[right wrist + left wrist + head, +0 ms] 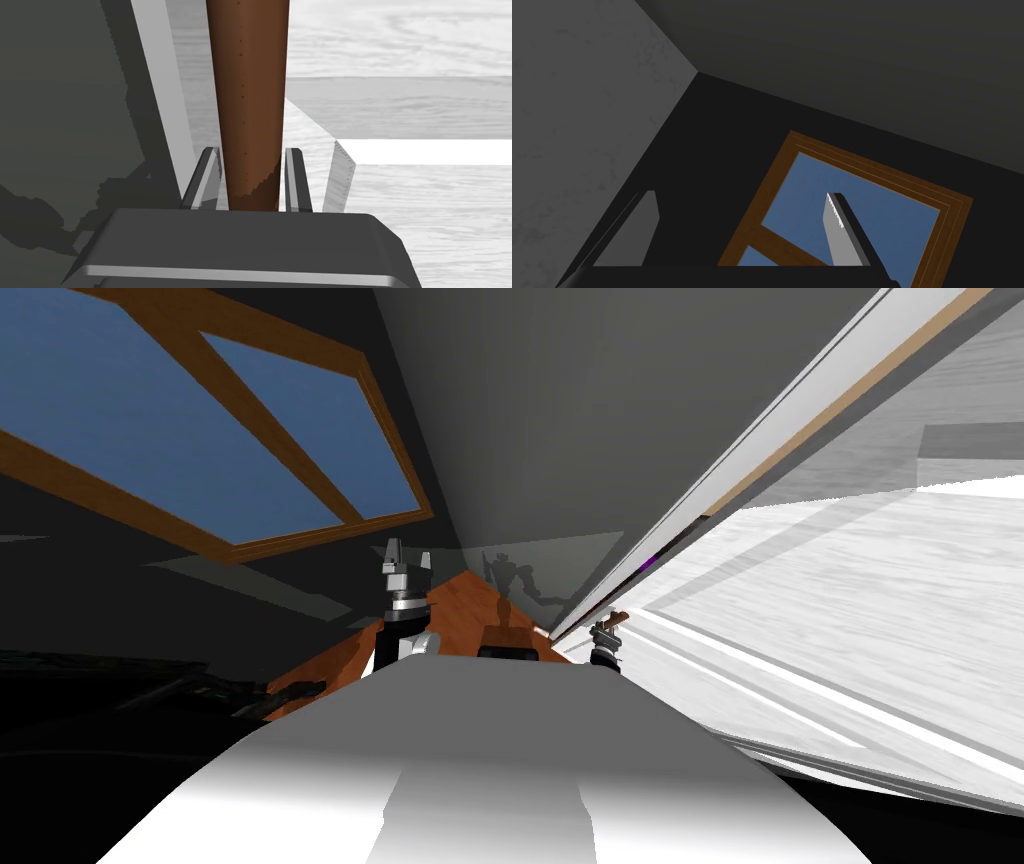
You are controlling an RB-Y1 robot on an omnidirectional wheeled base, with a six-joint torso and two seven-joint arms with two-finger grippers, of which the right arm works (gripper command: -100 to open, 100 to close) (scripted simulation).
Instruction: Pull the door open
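Observation:
The door (850, 618) is a pale, wood-grained panel slanting across the right of the head view, with its white edge (760, 458) running up to the top right corner. Its brown bar handle (248, 75) passes straight between the fingers of my right gripper (252, 155), which stand clear of its two sides; the head view has this gripper (605, 633) low against the door's edge. My left gripper (405, 560) is held up apart from the door, to the left, with its fingers (837, 230) spread wide and nothing between them.
A grey wall (560, 438) stands ahead, meeting the door's frame. Reddish-brown floor (455, 608) shows between my arms. A window with a brown frame (230, 438) is on the dark left wall, and dark furniture (100, 688) lies low on the left.

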